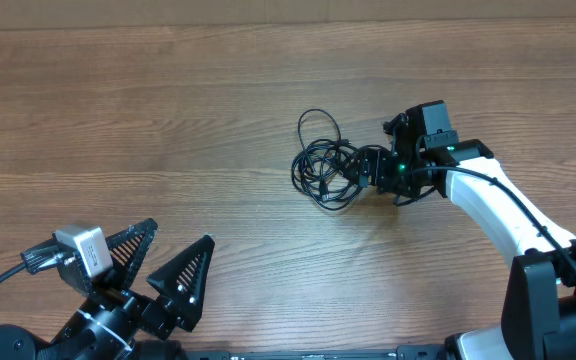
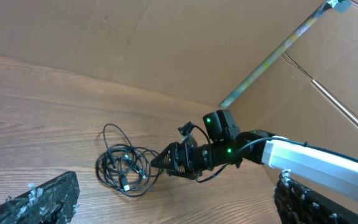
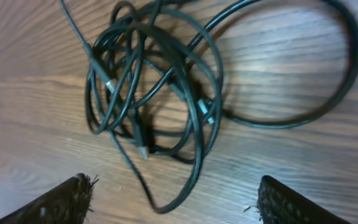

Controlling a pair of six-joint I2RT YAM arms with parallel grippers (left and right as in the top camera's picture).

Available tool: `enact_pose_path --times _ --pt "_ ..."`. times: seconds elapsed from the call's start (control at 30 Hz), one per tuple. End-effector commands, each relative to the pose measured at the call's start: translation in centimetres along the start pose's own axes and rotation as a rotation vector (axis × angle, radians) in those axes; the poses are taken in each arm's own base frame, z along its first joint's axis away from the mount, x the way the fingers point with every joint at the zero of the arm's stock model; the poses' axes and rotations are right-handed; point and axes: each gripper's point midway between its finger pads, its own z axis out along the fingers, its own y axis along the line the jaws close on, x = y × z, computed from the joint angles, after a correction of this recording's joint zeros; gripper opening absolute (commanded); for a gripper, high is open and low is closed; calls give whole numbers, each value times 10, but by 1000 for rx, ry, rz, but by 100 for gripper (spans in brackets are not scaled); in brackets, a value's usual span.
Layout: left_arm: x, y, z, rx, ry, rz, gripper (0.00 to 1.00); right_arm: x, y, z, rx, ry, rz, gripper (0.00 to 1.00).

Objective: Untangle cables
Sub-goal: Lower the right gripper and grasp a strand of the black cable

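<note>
— Why does the white right arm (image 1: 498, 215) reach so far over the brown wooden table (image 1: 168, 110)?

— I think it goes for the tangle. It stretches to the middle of the table, and the right gripper (image 3: 179, 199) hangs just over the thin black cables (image 3: 154, 93). Its fingers are apart and grasp nothing. Seen from the wrist, the lowest loop lies in the gap between them, so a pinch there seems prepared.

— And the left gripper (image 1: 180, 232)?

— It rests at the near edge, well apart from the cables, with fingers spread wide and empty. Probably it stands out of the way until a second hold is needed.

— How many things do you count?

— One table, two arms, two grippers, one heap of cables. How many cords are in the heap I cannot tell, because they cross too much. One larger loop (image 3: 272, 126) sticks out of it, and I see three small silvery plug ends (image 3: 143, 149).
</note>
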Motion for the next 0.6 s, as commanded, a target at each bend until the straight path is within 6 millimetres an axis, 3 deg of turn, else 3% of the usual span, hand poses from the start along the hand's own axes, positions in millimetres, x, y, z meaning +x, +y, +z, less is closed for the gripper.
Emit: enact_pose_path --times 0.0,0.07,0.13,0.27,0.57 --pt "-1 -3 -1 8 0 -16 100 -5 -7 1 45 -28 -13 85" --pt "-1 -3 -1 9 1 -19 100 -7 -6 1 42 -36 -16 91" --pt "-1 -3 -1 9 0 -19 99 -8 -5 1 39 -42 -19 91" --pt "-1 -3 -1 10 0 -19 99 -10 -5 1 37 -50 -22 83" --pt "-1 -3 -1 10 0 -19 100 -9 -13 18 46 -23 21 82"
